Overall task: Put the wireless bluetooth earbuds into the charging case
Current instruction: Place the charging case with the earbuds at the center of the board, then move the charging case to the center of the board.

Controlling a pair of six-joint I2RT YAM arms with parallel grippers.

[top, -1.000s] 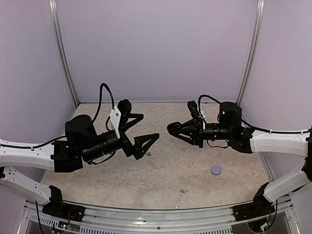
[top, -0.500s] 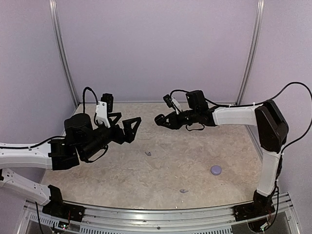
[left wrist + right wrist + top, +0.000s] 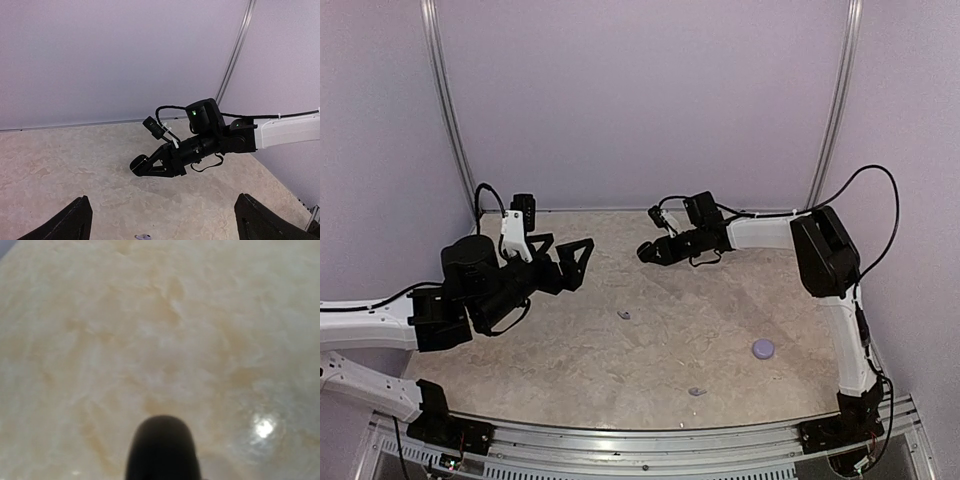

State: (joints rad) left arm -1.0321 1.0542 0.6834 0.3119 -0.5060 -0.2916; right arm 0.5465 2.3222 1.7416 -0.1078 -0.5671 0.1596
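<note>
Change since 0.5 s ago: the right arm has folded its elbow in toward the centre, and the left arm has drawn back a little to the left. The charging case and the loose buds lie where they lay.

Table: mottled beige top, pale walls on three sides.

Right arm: reaches from the right base up and across to the far middle of the table. In the left wrist view it comes in from the right.

Left arm: lies low along the left side, with the wrist pointing toward the table centre.

Left gripper: jaws spread wide, nothing between them. In its own view only the two dark fingertips show, one at each bottom corner.

Right gripper: fingers brought together to one rounded tip, raised above the table. Nothing is seen between them. Its own view is blurred and shows one dark tip over the tabletop.

Charging case: small round lavender puck at the near right, well apart from both grippers.

Lavender earbud: on the table near the centre, between the grippers and nearer the camera, just visible at the bottom edge of the left wrist view.

Second lavender bud: near the front edge, left of the case; too small to tell how it lies.
</note>
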